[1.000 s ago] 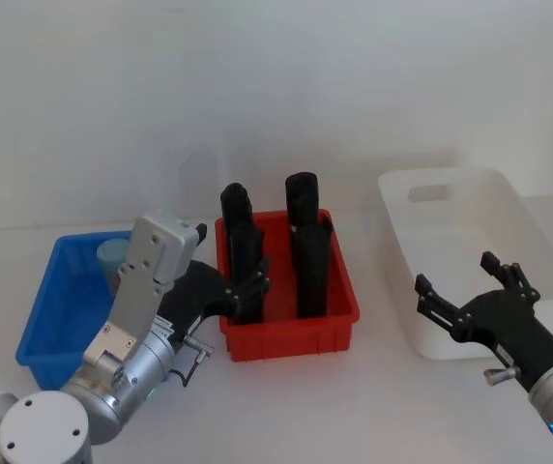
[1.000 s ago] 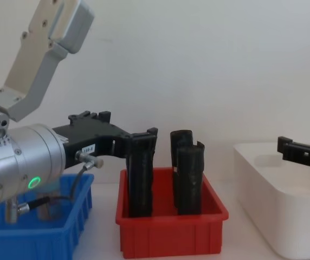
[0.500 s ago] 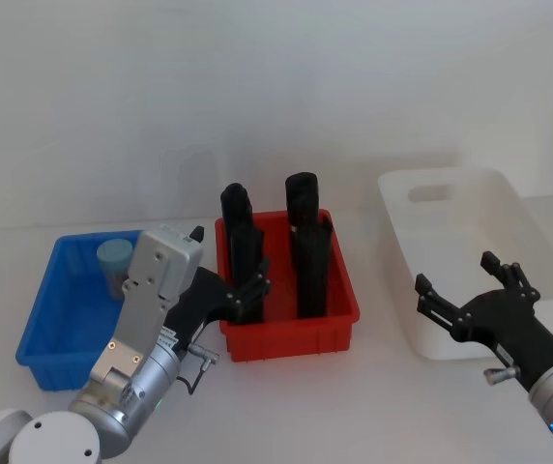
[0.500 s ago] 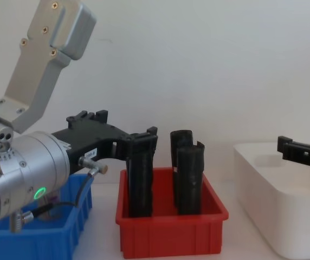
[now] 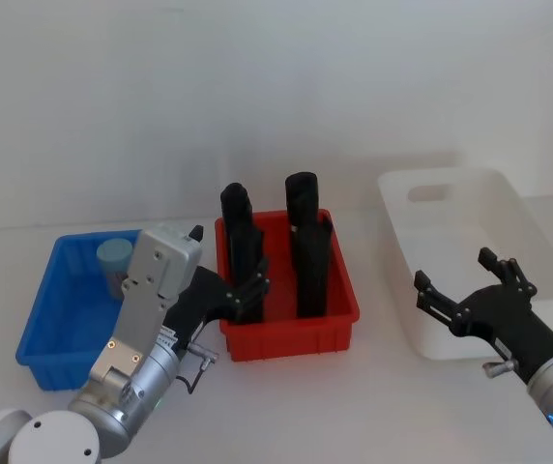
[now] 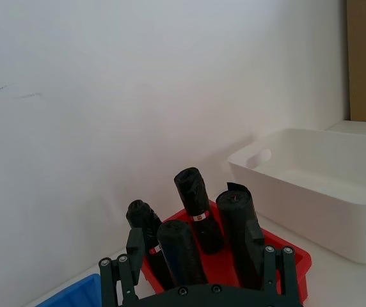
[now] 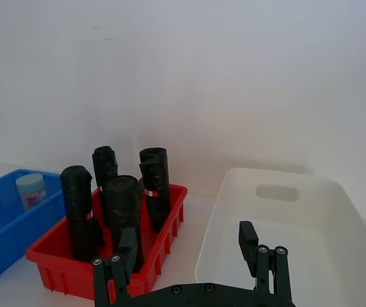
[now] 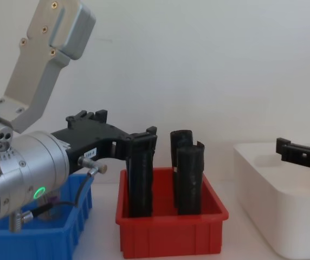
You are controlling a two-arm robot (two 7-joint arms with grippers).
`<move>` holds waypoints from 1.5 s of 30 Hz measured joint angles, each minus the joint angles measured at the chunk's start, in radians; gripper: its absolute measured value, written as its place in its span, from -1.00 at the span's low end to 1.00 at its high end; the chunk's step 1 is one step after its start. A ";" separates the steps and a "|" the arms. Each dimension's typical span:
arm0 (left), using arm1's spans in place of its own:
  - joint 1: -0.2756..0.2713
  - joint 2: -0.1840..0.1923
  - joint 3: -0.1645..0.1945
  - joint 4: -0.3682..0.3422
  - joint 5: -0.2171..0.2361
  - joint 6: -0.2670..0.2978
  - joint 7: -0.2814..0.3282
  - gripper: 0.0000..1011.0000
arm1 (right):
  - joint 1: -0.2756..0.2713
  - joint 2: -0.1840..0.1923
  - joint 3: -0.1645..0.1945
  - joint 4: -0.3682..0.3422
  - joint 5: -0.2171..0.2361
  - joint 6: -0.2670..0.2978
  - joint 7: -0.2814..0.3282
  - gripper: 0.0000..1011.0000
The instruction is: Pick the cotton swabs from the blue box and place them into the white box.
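Wide apart stand the fingers of the left gripper (image 6: 197, 259) in its own wrist view, holding nothing. Four black rolls (image 6: 178, 252) stand upright in the red bin (image 6: 296, 259) just beyond them. Small red-and-white bands ring the rolls, their print too small to read. The white box (image 6: 298, 214) lies farther off, past the bin.

In the head view the left gripper's tips hang at the red bin's near-left corner, where they were a second ago. The silver link (image 5: 156, 290) above the wrist sits lower than then, so the cotton swab jar (image 5: 114, 259) at the back of the blue box (image 5: 40, 324) shows clear of it. Over the last half second the arm has hardly moved. The right gripper (image 5: 460, 278), fingers spread and empty, hovers by the white box's near end, barely shifted.

In the right wrist view the jar stands upright in the blue box, teal lid up, with a pale label on its side that cannot be read.

In the chest view the left gripper reaches in from the left, above the blue box's right wall, towards the nearest roll. A white sticker (image 8: 88, 150) on it is illegible.
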 joint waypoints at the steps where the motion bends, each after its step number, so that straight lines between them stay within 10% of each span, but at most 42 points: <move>1: 0.000 0.000 0.000 0.000 0.000 0.000 0.000 0.98 | 0.010 -0.003 0.001 0.016 -0.001 -0.004 0.010 0.98; 45: 0.000 0.000 0.000 0.001 0.000 0.000 0.000 0.98 | 0.495 -0.209 -0.078 0.733 -0.127 -0.180 0.368 0.98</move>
